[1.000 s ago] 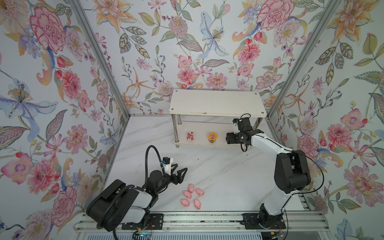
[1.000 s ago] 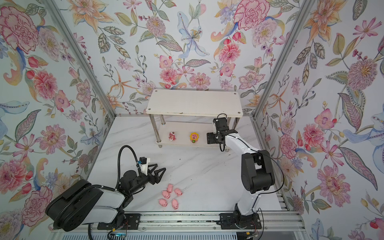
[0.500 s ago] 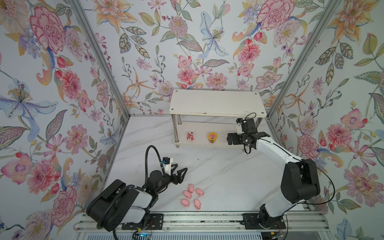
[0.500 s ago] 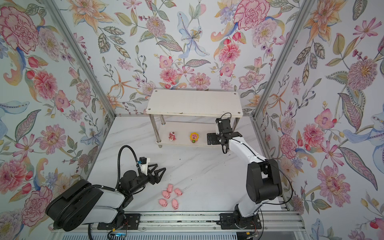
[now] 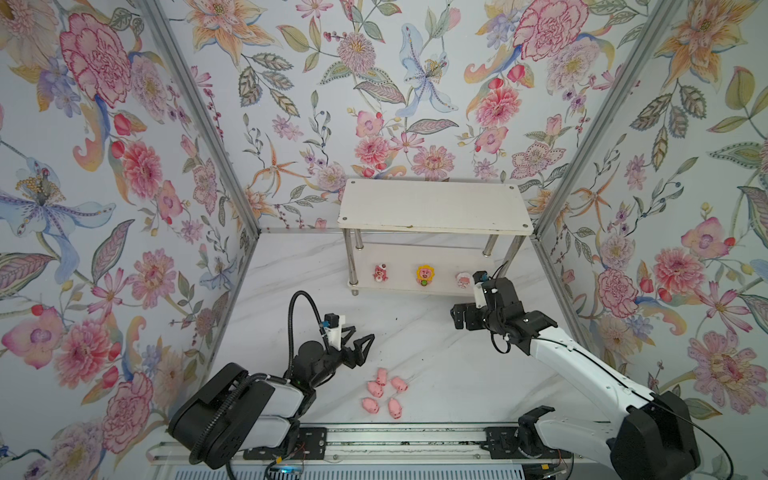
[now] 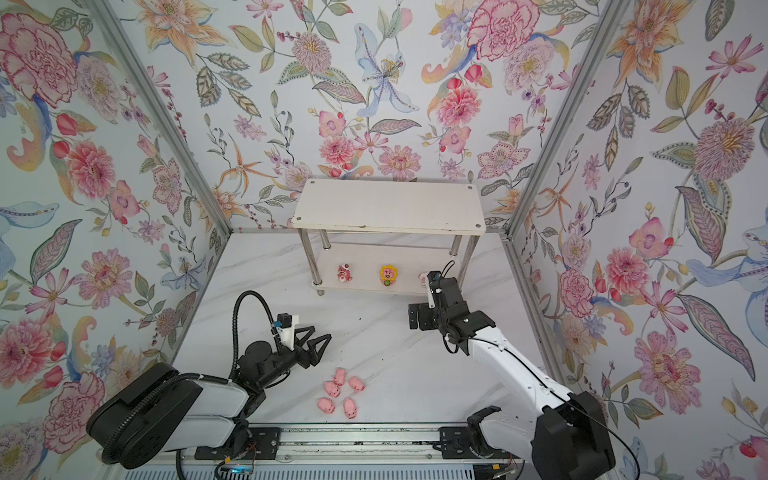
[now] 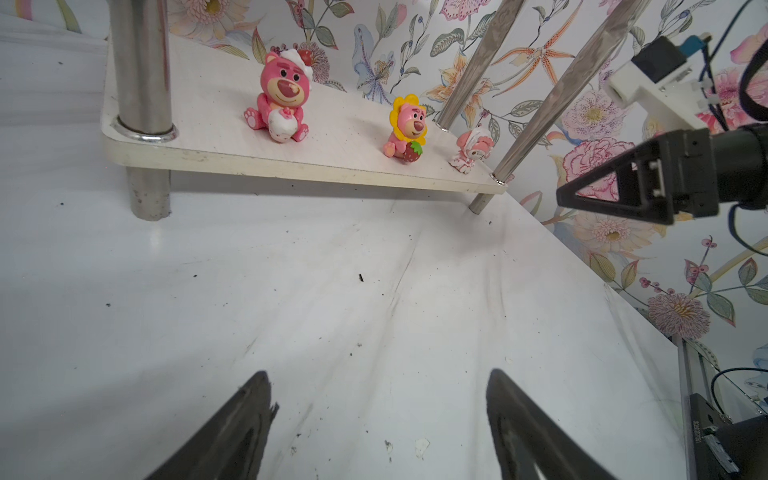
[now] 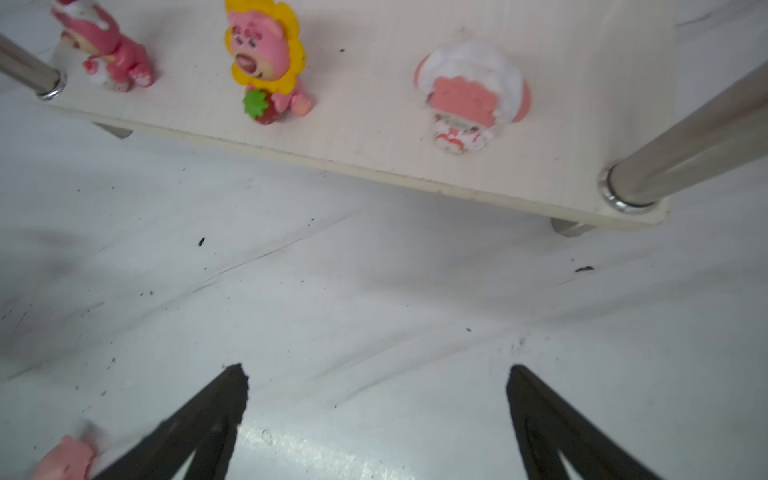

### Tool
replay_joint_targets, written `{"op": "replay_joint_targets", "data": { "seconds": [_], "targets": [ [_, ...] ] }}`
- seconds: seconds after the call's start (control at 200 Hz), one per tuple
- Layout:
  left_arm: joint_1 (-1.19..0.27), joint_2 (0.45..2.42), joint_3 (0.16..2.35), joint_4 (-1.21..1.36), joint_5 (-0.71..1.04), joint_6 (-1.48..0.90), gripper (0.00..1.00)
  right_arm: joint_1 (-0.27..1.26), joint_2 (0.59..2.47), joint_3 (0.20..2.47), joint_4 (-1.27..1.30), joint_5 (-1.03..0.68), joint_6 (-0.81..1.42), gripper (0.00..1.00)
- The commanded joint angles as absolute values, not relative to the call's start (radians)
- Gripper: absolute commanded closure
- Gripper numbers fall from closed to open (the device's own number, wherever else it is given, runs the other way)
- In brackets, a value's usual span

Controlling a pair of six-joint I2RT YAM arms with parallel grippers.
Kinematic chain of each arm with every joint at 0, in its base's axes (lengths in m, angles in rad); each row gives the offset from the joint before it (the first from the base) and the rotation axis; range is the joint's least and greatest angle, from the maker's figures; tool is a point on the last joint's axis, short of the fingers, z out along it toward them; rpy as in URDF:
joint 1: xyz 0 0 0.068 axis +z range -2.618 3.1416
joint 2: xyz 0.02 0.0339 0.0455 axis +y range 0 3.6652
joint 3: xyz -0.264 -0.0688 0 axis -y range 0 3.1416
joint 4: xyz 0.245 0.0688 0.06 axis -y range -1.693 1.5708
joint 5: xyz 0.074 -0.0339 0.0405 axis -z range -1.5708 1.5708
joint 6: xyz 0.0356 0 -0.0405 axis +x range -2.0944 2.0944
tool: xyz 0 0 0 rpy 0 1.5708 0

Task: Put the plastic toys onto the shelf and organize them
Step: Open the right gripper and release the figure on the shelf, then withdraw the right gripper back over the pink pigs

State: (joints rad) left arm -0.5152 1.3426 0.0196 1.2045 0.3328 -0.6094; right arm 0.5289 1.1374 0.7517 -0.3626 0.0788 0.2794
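Note:
The white two-tier shelf [image 5: 434, 208] stands at the back. On its lower tier [image 7: 332, 158] sit a red-pink bear [image 5: 379, 273], a yellow-petalled toy [image 5: 425, 275] and a pink-and-white toy [image 5: 462, 280] in a row. Several pink pigs [image 5: 382, 390] lie clustered on the table near the front. My right gripper [image 5: 460, 316] hovers just in front of the shelf's right end, open and holding nothing [image 8: 376, 374]. To the left of the pigs, my left gripper [image 5: 360, 333] is open over bare table [image 7: 378, 376].
Chrome legs [image 8: 685, 141] stand at the shelf's corners, the front right one close to my right gripper. Floral walls close in the left, back and right sides. A metal rail [image 5: 374, 440] runs along the front edge. One pig [image 8: 66, 459] shows beside my right gripper's left finger.
My right gripper has pulled back from the lower tier toward the front with its jaws wider, and the pink-and-white toy now stands uncovered on the shelf. The left arm has stayed put.

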Motion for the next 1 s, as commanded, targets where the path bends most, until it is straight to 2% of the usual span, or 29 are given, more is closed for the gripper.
{"op": "replay_joint_targets", "data": {
  "seconds": [0.0, 0.065, 0.185, 0.22, 0.275, 0.345, 0.4, 0.686, 0.996],
  "targets": [
    [-0.503, 1.347, 0.021, 1.180, 0.308, -0.583, 0.19, 0.703, 1.082, 0.675, -0.361, 0.215, 0.389, 0.01],
    [-0.503, 1.345, 0.024, 1.153, 0.299, -0.580, 0.20, 0.816, 1.065, 0.634, -0.333, 0.225, 0.406, 0.18],
    [-0.504, 1.323, 0.021, 1.123, 0.271, -0.574, 0.20, 0.940, 1.054, 0.561, -0.231, 0.127, 0.406, 0.63],
    [-0.502, 1.316, 0.019, 1.117, 0.263, -0.573, 0.20, 0.957, 1.055, 0.542, -0.201, 0.097, 0.411, 0.73],
    [-0.503, 1.302, 0.015, 1.107, 0.251, -0.569, 0.20, 0.980, 1.066, 0.517, -0.156, 0.057, 0.415, 0.86],
    [-0.503, 1.282, 0.012, 1.094, 0.239, -0.564, 0.20, 0.999, 1.099, 0.500, -0.101, 0.004, 0.419, 0.95],
    [-0.503, 1.272, 0.011, 1.081, 0.229, -0.558, 0.20, 1.015, 1.138, 0.506, -0.062, -0.036, 0.417, 1.00],
    [-0.499, 1.258, 0.015, 1.065, 0.224, -0.541, 0.20, 1.107, 1.377, 0.628, -0.013, -0.047, 0.345, 1.00],
    [-0.492, 1.278, 0.019, 1.087, 0.236, -0.542, 0.20, 1.113, 1.467, 0.654, 0.060, -0.118, 0.339, 1.00]
  ]
}}
